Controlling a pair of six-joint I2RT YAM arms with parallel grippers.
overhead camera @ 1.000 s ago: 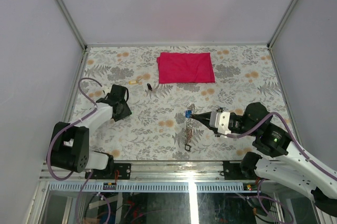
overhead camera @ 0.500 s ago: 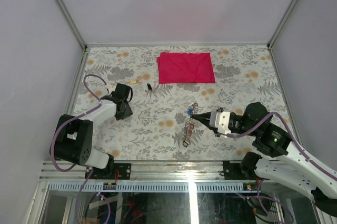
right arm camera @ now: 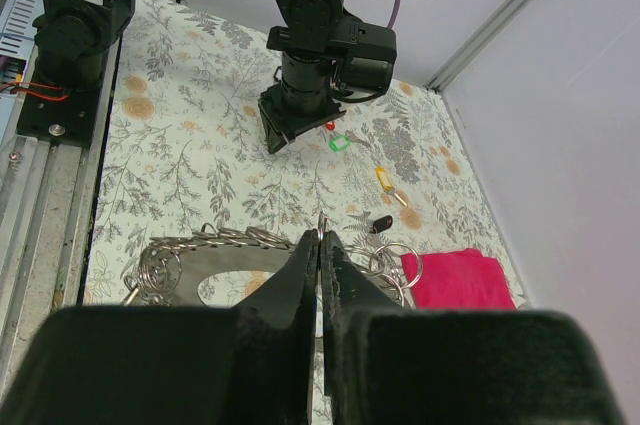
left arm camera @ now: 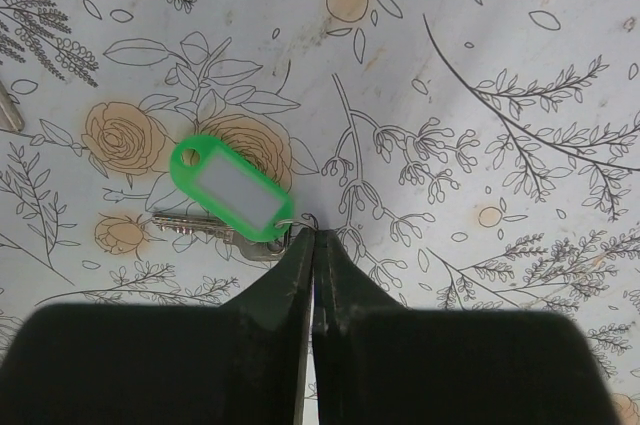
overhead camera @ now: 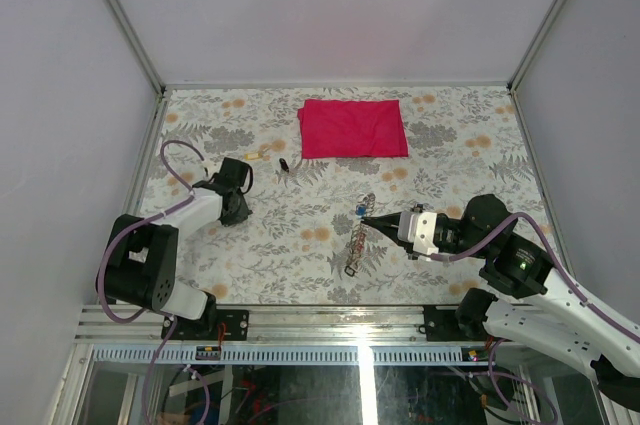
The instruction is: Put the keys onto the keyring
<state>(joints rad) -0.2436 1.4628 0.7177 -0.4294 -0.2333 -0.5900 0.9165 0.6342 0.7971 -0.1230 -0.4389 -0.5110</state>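
Two closed grippers: the green key is gripped, the keyring held ready.
Left gripper (left arm camera: 313, 235) is pinched shut, seemingly on the small loop of the green key (left arm camera: 236, 195), which lies flat on the table (left arm camera: 480, 45) at the left. Right gripper (right arm camera: 320, 233) is clamped on the keyring (overhead camera: 354, 245), a string of metal rings trailing from its tips near mid-table, with a blue key (overhead camera: 357, 212) right beside. The next move looks to be reopening the left gripper, letting go of the green key where it lies. Yellow key (right arm camera: 385, 180) and black key (right arm camera: 380, 224) lie near the cloth (overhead camera: 353, 128).
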